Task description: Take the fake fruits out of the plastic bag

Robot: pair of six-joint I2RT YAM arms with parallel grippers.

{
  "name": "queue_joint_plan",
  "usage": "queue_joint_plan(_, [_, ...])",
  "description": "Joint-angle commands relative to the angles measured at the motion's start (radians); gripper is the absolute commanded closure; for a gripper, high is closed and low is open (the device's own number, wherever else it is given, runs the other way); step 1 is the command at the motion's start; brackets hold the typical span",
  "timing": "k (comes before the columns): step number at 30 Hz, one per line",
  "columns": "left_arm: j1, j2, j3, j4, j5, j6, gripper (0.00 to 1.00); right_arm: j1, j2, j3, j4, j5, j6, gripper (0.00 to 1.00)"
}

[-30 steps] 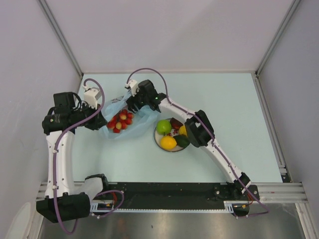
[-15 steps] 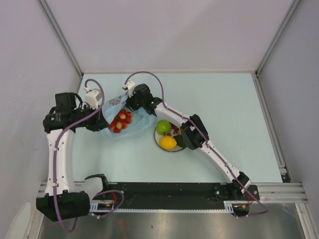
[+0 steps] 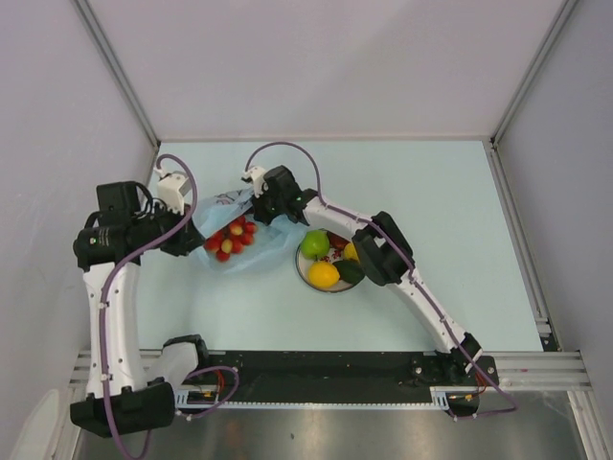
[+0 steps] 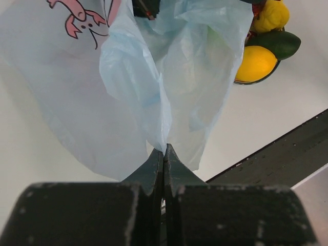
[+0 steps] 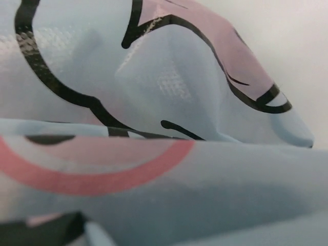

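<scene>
Over toward the left edge of the surface lies the plastic bag (image 3: 251,241), crumpled, pale blue and see-through, with pink print on its far side. A cluster of red berries (image 3: 230,240) shows through the film, inside the bag. Just to its right, near the middle of the surface, a white plate (image 3: 305,270) carries the other fake fruits: a green apple (image 3: 313,242), a yellow-orange piece (image 3: 324,275), a dark green one (image 3: 351,271) and a small yellow one (image 3: 351,251).

Pale mint in colour, the surface (image 3: 431,192) is closed in by plain grey walls (image 3: 335,57), with a black rail (image 3: 326,364) along its near edge.

From the near left corner the left arm stands up along the left edge, then bends right; the left claw (image 3: 194,238) is clamped flat on a fold at the bag's left side. The right arm stretches from the near edge diagonally over the plate's right half. The right claw (image 3: 251,199) is closed at the bag's far edge, seemingly pinching film, which fills its camera.
</scene>
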Motion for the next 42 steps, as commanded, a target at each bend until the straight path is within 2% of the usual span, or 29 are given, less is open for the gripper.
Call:
queue_joint_plan(1, [-0.007,-0.074,0.064,-0.061,-0.028,0.021,1.0,0.034,-0.168,-0.093,-0.046,-0.053,0.069,0.96])
queue_joint_plan(4, [-0.005,-0.107,0.113,-0.099,-0.053,0.037,1.0,0.048,-0.211,-0.117,-0.041,-0.042,0.079,0.96])
queue_joint_plan(6, [-0.005,-0.124,0.213,-0.105,-0.1,0.022,1.0,0.062,-0.232,-0.127,-0.035,-0.028,0.074,0.95])
queue_joint_plan(7, [-0.005,-0.153,0.233,-0.084,-0.112,0.017,1.0,0.063,-0.245,-0.128,-0.03,-0.027,0.066,0.94])
queue_joint_plan(8, [-0.005,-0.166,0.232,-0.069,-0.122,0.012,1.0,0.068,-0.245,-0.122,-0.027,-0.024,0.062,0.88])
queue_joint_plan(10, [-0.005,-0.197,0.191,-0.035,-0.145,0.015,1.0,0.071,-0.217,-0.101,-0.027,-0.013,0.059,0.84])
queue_joint_plan(12, [-0.004,-0.202,0.115,-0.035,-0.139,0.032,1.0,0.073,-0.191,-0.062,-0.03,0.004,0.053,0.74])
queue_joint_plan(16, [-0.007,-0.17,0.014,-0.082,-0.091,0.095,1.0,0.071,-0.153,-0.024,-0.018,-0.031,0.036,0.61])
queue_joint_plan(19, [-0.005,-0.176,-0.027,-0.069,-0.132,0.113,1.0,0.073,-0.137,-0.022,-0.004,-0.097,0.036,0.44])
queue_joint_plan(20, [-0.005,-0.174,-0.046,-0.069,-0.131,0.132,1.0,0.074,-0.131,-0.021,-0.003,-0.105,0.036,0.19])
queue_joint_plan(22, [-0.005,-0.161,-0.063,-0.079,-0.148,0.162,1.0,0.083,-0.12,-0.009,0.002,-0.106,0.036,0.02])
queue_joint_plan(29, [-0.005,-0.164,-0.087,-0.079,-0.175,0.173,1.0,0.113,-0.058,0.063,0.01,0.008,0.011,0.01])
queue_joint_plan(34, [-0.007,-0.157,-0.084,-0.102,-0.175,0.173,1.0,0.108,-0.039,0.082,0.029,-0.016,0.06,0.01])
queue_joint_plan(39, [-0.005,-0.154,-0.087,-0.101,-0.171,0.164,1.0,0.106,-0.015,0.102,0.026,0.053,0.097,0.0])
queue_joint_plan(42, [-0.005,-0.145,-0.072,-0.108,-0.168,0.157,1.0,0.087,-0.044,0.097,0.031,-0.022,0.169,0.0])
